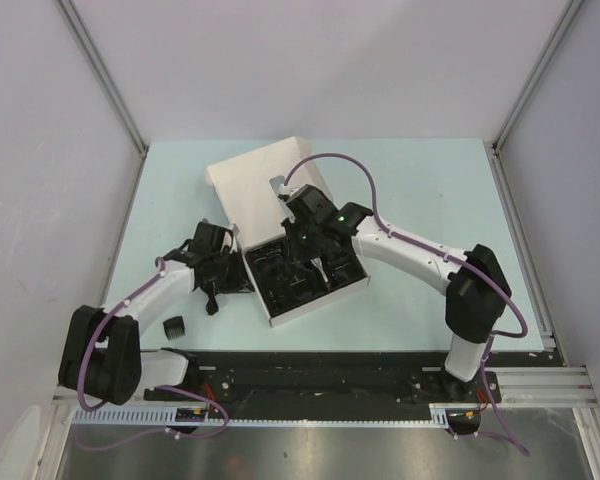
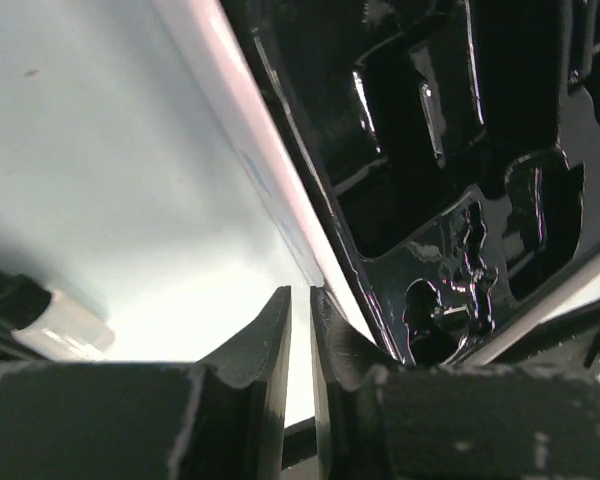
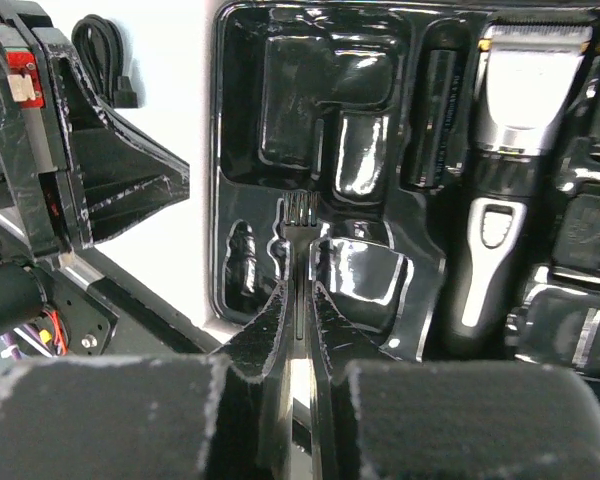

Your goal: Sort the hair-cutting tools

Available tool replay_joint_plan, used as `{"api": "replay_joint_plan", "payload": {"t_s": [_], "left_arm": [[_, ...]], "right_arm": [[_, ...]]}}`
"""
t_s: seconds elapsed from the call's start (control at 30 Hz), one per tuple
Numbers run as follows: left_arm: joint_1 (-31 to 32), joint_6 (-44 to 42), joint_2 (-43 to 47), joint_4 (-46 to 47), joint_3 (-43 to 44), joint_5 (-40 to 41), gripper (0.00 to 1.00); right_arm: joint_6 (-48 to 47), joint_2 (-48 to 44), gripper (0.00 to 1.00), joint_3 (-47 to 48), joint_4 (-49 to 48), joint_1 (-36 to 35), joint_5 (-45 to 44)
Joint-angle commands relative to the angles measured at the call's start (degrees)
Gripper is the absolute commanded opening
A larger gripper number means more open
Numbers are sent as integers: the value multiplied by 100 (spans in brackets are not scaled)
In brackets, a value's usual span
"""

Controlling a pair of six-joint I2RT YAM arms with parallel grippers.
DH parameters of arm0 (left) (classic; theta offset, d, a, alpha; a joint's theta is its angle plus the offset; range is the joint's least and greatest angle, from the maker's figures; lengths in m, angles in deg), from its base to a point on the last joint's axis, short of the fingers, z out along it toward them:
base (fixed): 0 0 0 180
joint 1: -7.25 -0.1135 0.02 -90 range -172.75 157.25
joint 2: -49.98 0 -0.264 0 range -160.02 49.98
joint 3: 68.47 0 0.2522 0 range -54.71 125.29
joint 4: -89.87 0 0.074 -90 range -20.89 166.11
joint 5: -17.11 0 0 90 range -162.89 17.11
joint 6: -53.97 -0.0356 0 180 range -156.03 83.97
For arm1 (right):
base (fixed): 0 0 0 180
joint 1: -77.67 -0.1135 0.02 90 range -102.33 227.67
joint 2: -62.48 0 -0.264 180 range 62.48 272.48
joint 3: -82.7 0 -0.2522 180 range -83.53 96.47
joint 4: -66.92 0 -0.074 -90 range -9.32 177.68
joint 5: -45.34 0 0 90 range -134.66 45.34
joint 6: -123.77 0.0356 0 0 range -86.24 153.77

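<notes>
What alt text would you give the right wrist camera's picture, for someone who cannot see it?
The right gripper pinches a thin black brush over a glossy black tray. A black-and-silver electric clipper lies in the tray at right; a coiled black cable rests outside it, upper left.

The left arm and right arm have glossy white shells and bulky black joint housings, looped purple cables, a green wrist light on the right arm only, and matte black tapered fingers.

Top view: I look down from afar on whole tabletop | wrist views: close, forward-down, sharing black tray
</notes>
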Motion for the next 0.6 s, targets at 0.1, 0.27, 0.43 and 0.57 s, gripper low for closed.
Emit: {"api": "replay_joint_plan", "payload": {"t_s": [0.1,0.27,0.43,0.57], "left_arm": [[234,-670,-130,129,505,-553,19],[207,-644,283,59,417,351,23],[207,-538,862,-11,382,1564,30],[207,-582,1110,-3,347,1944,33]], "right_arm": [[-89,226,4,265,565,-186,49],[-177,287,4,283,758,-344,5],[-81,455,4,116,741,-485,-12],[-28,587,4,72,723,-555,-56]]}}
